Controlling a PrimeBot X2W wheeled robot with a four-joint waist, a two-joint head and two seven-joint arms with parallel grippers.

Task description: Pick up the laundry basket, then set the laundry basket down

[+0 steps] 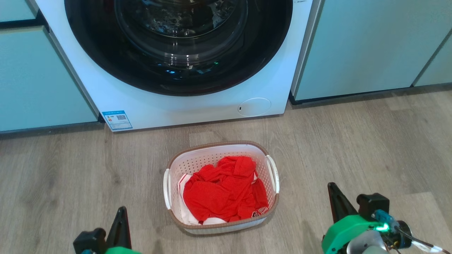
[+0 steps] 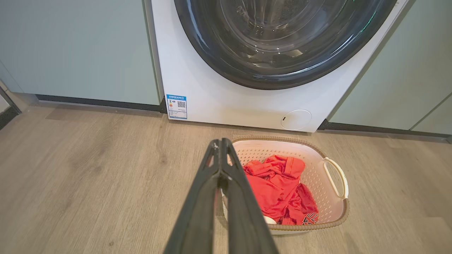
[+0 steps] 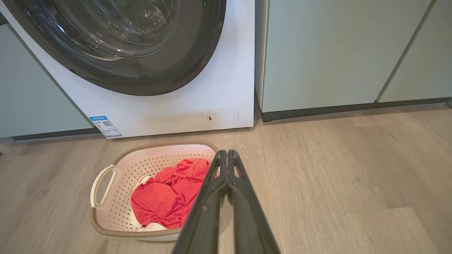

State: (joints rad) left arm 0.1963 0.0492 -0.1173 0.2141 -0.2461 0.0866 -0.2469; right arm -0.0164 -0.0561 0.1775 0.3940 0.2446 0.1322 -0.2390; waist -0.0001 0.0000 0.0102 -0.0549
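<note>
In front of me a white front-loading washing machine [image 1: 197, 98] stands between pale blue-green cabinets [image 1: 360, 46]. Its round dark glass door [image 1: 176, 42] is shut, I think, though reflections make that hard to judge. A blue label [image 1: 117, 120] sits at its lower left corner and a round white cover [image 1: 254, 107] at its lower right. Dark kickboards [image 1: 353, 95] run beneath the cabinets. The floor [image 1: 370, 151] is grey-brown wood-look planking, evenly lit.
</note>
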